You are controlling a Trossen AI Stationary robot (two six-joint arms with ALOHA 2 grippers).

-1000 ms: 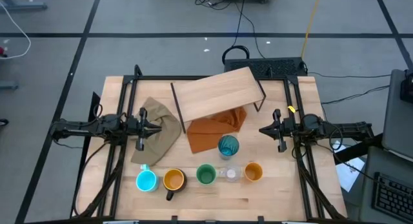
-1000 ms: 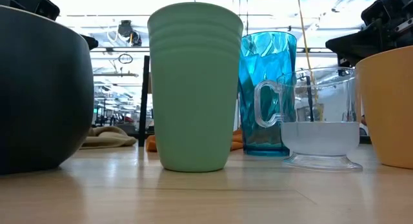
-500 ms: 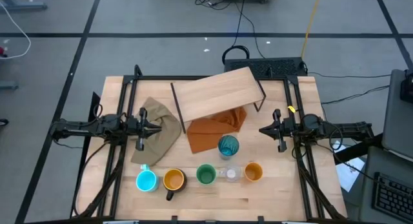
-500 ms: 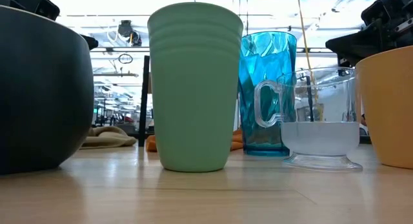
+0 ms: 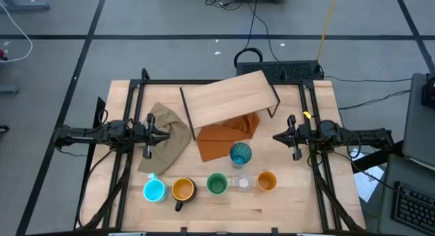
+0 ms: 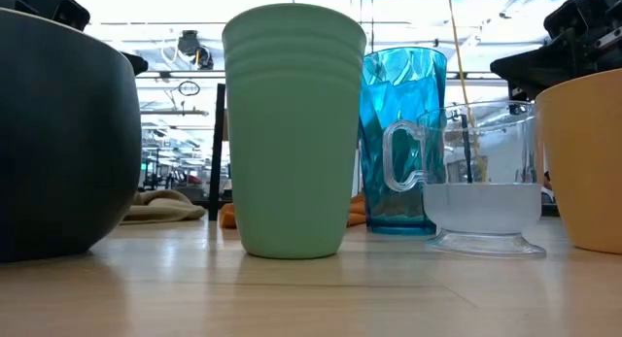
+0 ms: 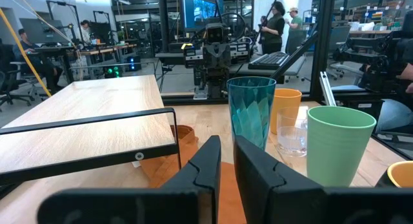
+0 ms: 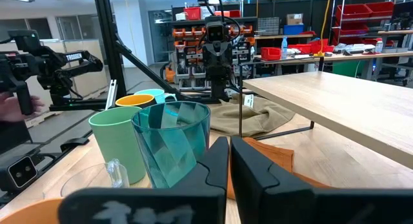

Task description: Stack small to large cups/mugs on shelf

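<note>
A row of cups [image 5: 216,184] stands along the near table edge, the teal tumbler [image 5: 240,154] just behind it, between and well apart from the slightly open, empty left gripper [image 5: 167,133] and right gripper [image 5: 276,136], the shelf [image 5: 228,98] farthest back.

The light is bright and even, coming from ceiling lamps above. Shadows on the surface [image 5: 299,202] are soft and short. In the low view the near black mug [image 6: 58,133] looks blurred, and the far windows glare white.
</note>
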